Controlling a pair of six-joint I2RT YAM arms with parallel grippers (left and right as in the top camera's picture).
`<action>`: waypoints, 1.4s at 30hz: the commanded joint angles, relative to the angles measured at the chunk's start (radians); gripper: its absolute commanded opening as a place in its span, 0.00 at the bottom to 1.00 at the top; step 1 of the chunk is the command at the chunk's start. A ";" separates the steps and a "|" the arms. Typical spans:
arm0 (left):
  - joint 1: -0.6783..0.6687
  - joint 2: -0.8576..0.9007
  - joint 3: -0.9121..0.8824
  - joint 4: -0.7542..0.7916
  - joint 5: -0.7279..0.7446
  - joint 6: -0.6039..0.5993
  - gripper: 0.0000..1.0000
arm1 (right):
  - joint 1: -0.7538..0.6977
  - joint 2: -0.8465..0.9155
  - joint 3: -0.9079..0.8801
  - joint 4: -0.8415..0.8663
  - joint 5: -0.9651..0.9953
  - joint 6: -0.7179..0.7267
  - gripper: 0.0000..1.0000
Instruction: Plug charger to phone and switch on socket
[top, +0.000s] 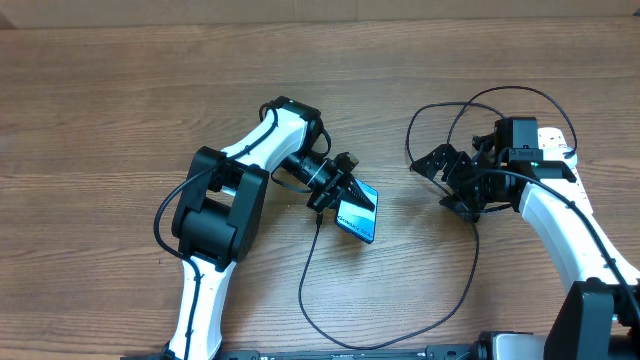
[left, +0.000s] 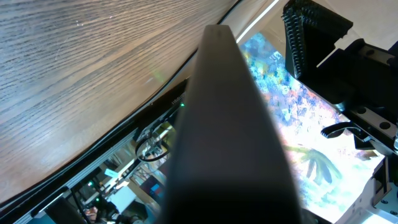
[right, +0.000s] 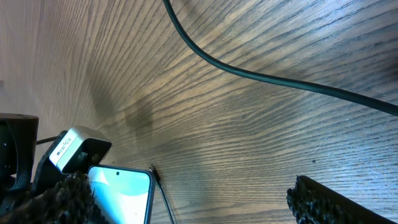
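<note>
My left gripper (top: 343, 193) is shut on the phone (top: 358, 216), gripping it by its front and back faces and holding it tilted at mid-table. In the left wrist view the phone's dark edge (left: 227, 137) fills the middle. The charger cable (top: 305, 290) loops along the table's front edge and up to the right. Its connector tip (right: 153, 171) lies on the table beside the phone's corner (right: 121, 193), not touching it. My right gripper (top: 446, 182) is open and empty, its fingers (right: 199, 208) spread wide and facing the phone. The socket is out of view.
More cable loops (top: 470, 110) curl behind my right gripper, and one strand crosses the right wrist view (right: 249, 73). The wooden table (top: 120, 100) is bare at the left and back.
</note>
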 joint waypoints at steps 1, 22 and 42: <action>0.005 -0.043 -0.001 -0.003 0.024 0.005 0.04 | -0.002 0.001 0.000 0.005 0.010 -0.008 1.00; 0.002 -0.043 -0.001 0.053 -0.087 0.008 0.04 | -0.002 0.001 0.000 0.005 0.010 -0.008 1.00; 0.098 -0.043 -0.001 0.230 0.369 0.293 0.04 | -0.002 0.001 0.000 0.038 0.009 0.083 1.00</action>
